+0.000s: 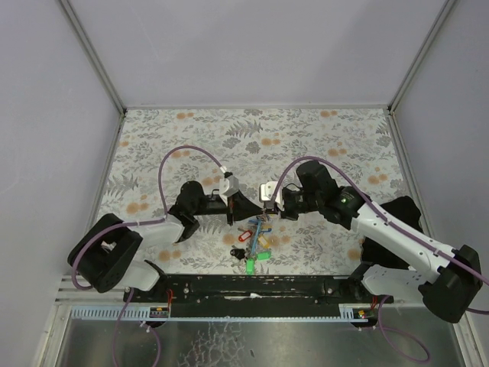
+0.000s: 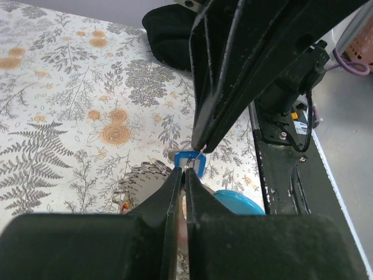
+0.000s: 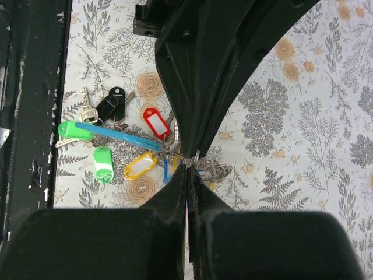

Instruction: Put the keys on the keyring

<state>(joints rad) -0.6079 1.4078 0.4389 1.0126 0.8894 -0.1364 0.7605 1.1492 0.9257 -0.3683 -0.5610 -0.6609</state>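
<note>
Left gripper (image 2: 184,170), right gripper (image 3: 188,164) pinch keyring (image 3: 125,137) — keys (image 3: 152,122) beneath

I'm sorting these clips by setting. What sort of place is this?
Probably a robot test cell in a lab: plain walls on a metal frame enclose a floral cloth, and the left arm and right arm, trailing purple cables, are bolted to a black rail.

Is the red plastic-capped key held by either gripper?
No, the red plastic-capped key lies flat on the floral table, beside the light-blue strap.
</note>
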